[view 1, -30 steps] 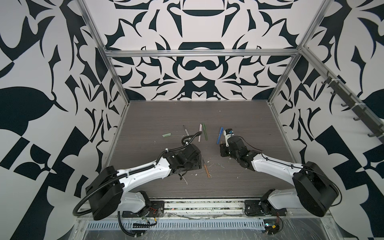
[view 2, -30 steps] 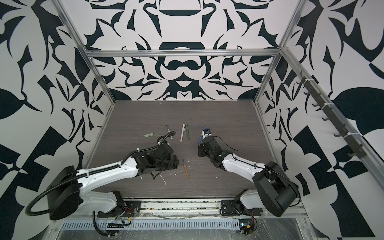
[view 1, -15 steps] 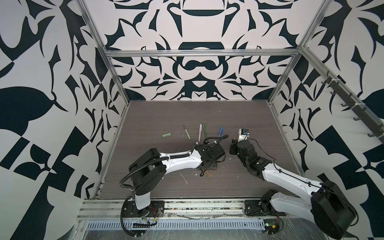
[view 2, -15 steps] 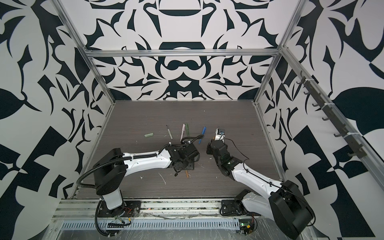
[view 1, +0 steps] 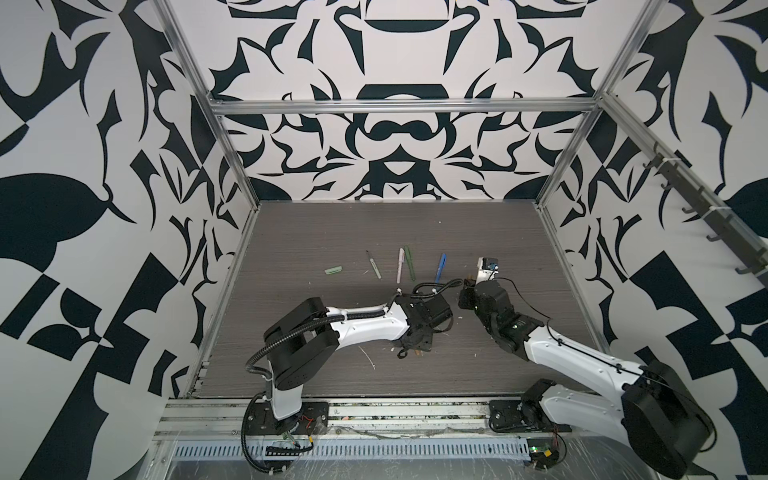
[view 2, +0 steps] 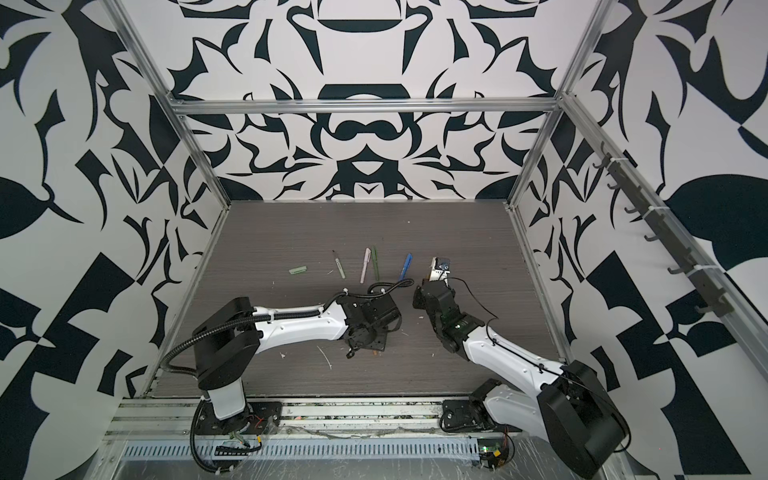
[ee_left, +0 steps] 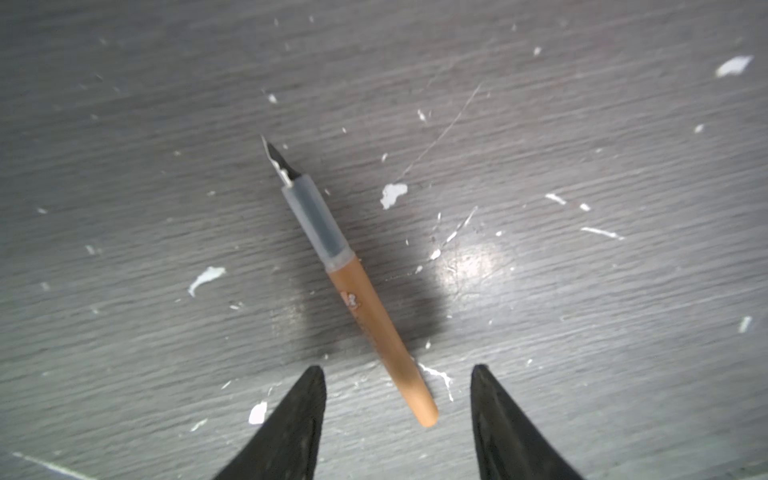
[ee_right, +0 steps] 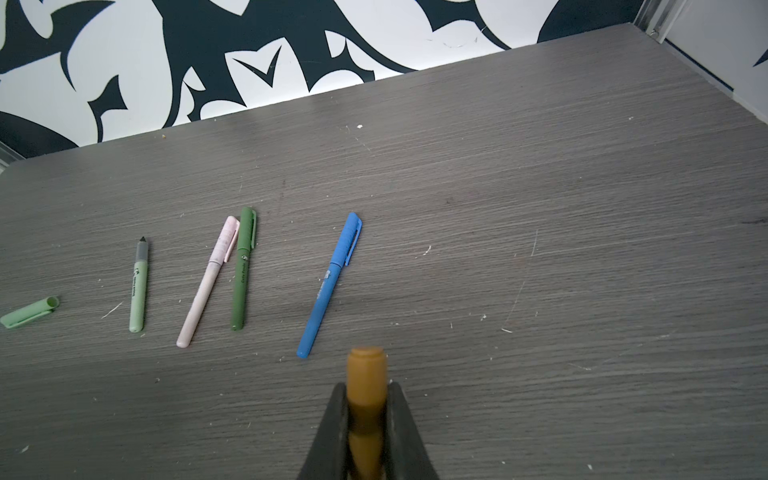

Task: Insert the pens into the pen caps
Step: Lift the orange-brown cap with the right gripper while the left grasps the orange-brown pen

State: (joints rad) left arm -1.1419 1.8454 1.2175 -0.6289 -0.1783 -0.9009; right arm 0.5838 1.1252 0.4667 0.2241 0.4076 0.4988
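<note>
Orange-brown pen (ee_left: 374,316): lies flat on the grey table (ee_left: 582,291), uncapped, toward the front middle, mostly hidden in both top views. Long axis slanted against the line of the left claw (ee_left: 397,368), not square to it. Dark nib points away from the claw; blunt end pokes in between the two black fingers (ee_left: 291,424). Left claw: right over that end, fingers well apart, gripping nothing, touching neither side of the barrel.

Right claw (ee_right: 368,384): clamped tight on the orange-brown cap (ee_right: 365,363), one end sticking out past the fingertips.

Beyond it, a loose row: blue pen (ee_right: 328,286), dark green pen (ee_right: 243,270), pink pen (ee_right: 208,282), all capped, all lengthwise toward the back wall, capped ends farthest from the arms. Green and pink nearly touching up by the caps. Next along, pale green pen (ee_right: 139,286), bare, nib toward the back wall too. Pale green cap (ee_right: 29,311) alone, off to that pen's far side.
</note>
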